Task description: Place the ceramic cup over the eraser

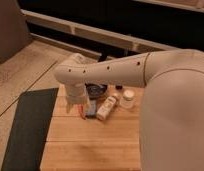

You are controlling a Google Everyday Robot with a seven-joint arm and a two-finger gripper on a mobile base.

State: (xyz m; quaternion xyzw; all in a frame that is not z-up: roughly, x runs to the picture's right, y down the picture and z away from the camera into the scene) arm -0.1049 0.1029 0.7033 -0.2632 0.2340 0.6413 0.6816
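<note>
Wood table [95, 145]: gripper [77, 106] just left of dark bowl [97, 90], part open. Holding still; a reach to ceramic cup [127, 98], right of bowl, may knock bottle [107, 107] lying btwn

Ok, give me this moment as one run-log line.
claw: low over wooden table, beside dark bowl | ceramic cup: on table, next to cream bottle, apart from claw | placement: not done
</note>
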